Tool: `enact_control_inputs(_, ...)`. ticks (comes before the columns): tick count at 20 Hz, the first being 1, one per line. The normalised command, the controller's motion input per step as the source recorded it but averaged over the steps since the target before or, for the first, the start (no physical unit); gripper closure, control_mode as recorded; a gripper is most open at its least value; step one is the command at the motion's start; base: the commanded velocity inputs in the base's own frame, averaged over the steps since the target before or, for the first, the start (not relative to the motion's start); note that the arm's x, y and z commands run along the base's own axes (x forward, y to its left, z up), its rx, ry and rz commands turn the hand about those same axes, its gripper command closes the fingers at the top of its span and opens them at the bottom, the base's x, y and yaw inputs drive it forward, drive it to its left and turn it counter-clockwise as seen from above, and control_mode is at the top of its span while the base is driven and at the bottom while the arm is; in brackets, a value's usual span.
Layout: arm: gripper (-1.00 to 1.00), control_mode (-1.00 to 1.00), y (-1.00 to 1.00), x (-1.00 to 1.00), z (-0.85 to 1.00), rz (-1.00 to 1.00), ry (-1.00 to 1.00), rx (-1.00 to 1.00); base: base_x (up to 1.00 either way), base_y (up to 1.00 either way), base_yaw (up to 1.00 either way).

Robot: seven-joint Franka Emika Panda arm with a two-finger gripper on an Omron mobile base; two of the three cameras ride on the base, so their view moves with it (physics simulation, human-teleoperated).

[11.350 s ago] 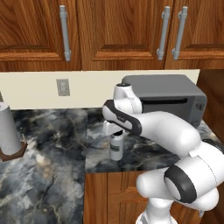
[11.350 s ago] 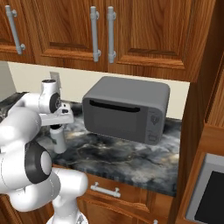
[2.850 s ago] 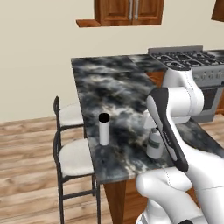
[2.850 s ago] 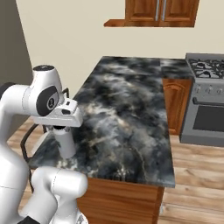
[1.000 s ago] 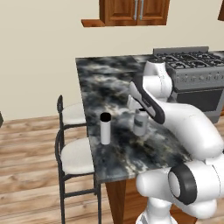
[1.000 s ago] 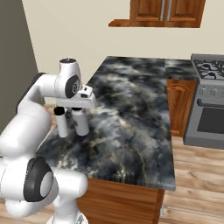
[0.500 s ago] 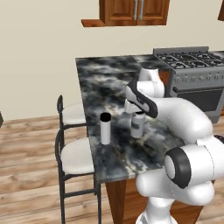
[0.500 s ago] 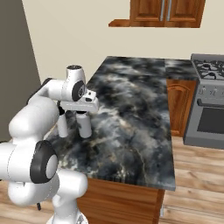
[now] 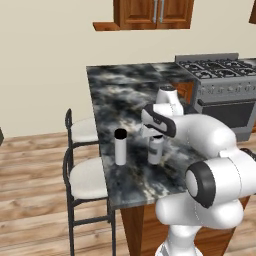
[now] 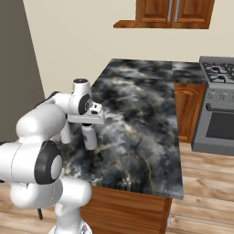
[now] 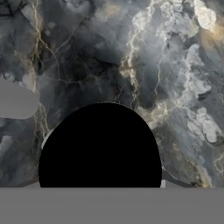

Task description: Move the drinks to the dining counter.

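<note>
Claw: gripper [image 9: 155,142] clenched on the wider bottle [image 9: 154,151], still being lowered just above the dining counter [image 9: 125,95]
Left base view: slim bottle [image 9: 120,147] stands upright beside the claw, apart, toward the stools [image 9: 87,182]
Hand view: black cap [image 11: 100,146] directly below claw
Held bottle: white, label band hard to make out

desk [image 9: 131,95]: black-and-grey marbled top, brown wooden base
slim bottle [image 9: 120,147], beside gripper [image 9: 155,141]: white, black cap
bottle at gripper [image 9: 154,151]: white, grey-green band
stools [image 9: 88,180]: black frames, white cushions
</note>
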Motion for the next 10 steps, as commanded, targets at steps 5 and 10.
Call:
enact_control_inputs(5, 1.00, -1.00, 0.00, 0.03, -0.32, 0.00, 0.00, 0.00, 0.00, 0.00, 0.00)
enact_control_inputs(10, 1.00, -1.00, 0.00, 0.04, -0.23, 0.00, 0.00, 0.00, 0.00, 0.00, 0.00)
